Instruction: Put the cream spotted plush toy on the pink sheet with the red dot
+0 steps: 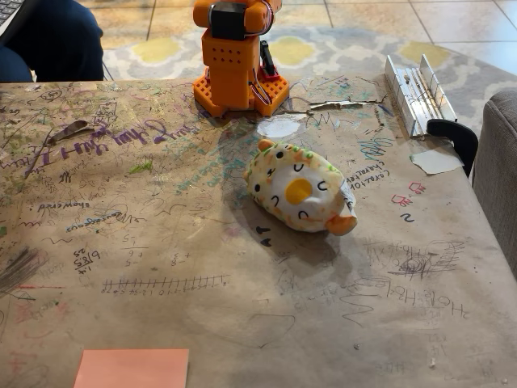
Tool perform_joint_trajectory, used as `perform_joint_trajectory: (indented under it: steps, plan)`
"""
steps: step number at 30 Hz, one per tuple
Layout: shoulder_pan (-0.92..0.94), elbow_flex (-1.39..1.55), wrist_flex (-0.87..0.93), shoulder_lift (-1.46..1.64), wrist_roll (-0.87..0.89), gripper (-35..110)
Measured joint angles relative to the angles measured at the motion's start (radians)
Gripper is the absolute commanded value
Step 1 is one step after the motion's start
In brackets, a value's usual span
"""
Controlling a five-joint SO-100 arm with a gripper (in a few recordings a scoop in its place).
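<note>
**Toy sits between arm base and sheet, lying on its side**

Jaws: can't tell whether open or closed, the frame cuts the orange arm (234, 56) off above its base, at the top edge of the fixed view. No grip on anything that I can see.

The plush toy (300, 197) lies on the counter (161, 242) just in front of the base, slightly right of it. It's tipped over, belly facing the camera. Long axis runs diagonally: ear end up-left near the base, orange foot end down-right.

The pink sheet (132, 369) lies flat at the bottom edge, left of centre, well apart from the toy. No red dot on the part that shows.

My read: grasp across the short axis, then carry toward the camera and left. The sheet is far from the base, so reach may be tight.
</note>
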Motion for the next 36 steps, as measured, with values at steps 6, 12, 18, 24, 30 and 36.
perform_joint_trajectory:
  steps: [6, 12, 18, 24, 30, 36]
  plan:
    - [0.009, -0.014, -0.015, 0.0, 0.069, 33]
    - [-0.015, 0.12, -0.029, 0.0, 0.095, 34]
    - [-0.015, 0.296, -0.149, 0.0, 0.06, 32]
    - [0.006, 0.472, -0.249, -0.015, 0.046, 33]
    - [0.055, 0.545, -0.362, -0.02, 0.054, 35]
    - [0.104, 0.601, -0.451, -0.018, 0.035, 35]
